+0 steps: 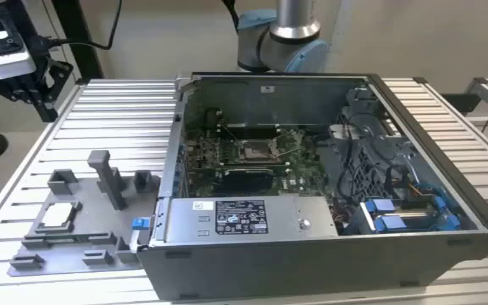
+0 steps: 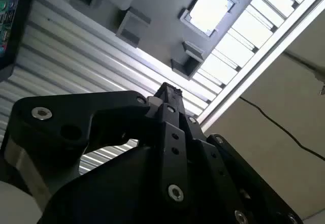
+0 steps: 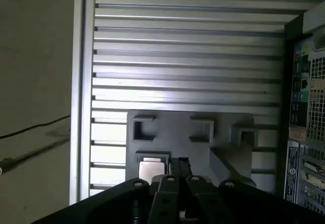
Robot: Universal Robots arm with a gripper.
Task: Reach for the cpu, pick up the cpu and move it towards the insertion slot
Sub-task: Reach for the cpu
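Pincer: narrow, fingers together, empty, hanging above the table, likely on approach. Chip: below the pincer, seated in grey tray recess, square for pickup. Socket: well beyond, inside open computer case

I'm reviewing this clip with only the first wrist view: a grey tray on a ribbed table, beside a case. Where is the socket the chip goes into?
Observer: In the exterior view, the square silver metal-framed insertion slot sits on the green circuit board inside the open dark grey metal computer case.
Operator: Is the chip seated properly?
Observer: The second wrist view shows the small flat square silvery-white cpu lying uncovered in a square pocket of the grey plastic tray.
Operator: Where is the arm's end?
Observer: The black pincer hangs over the far corner of the ribbed metal table at the exterior view's left, apart from the cpu.
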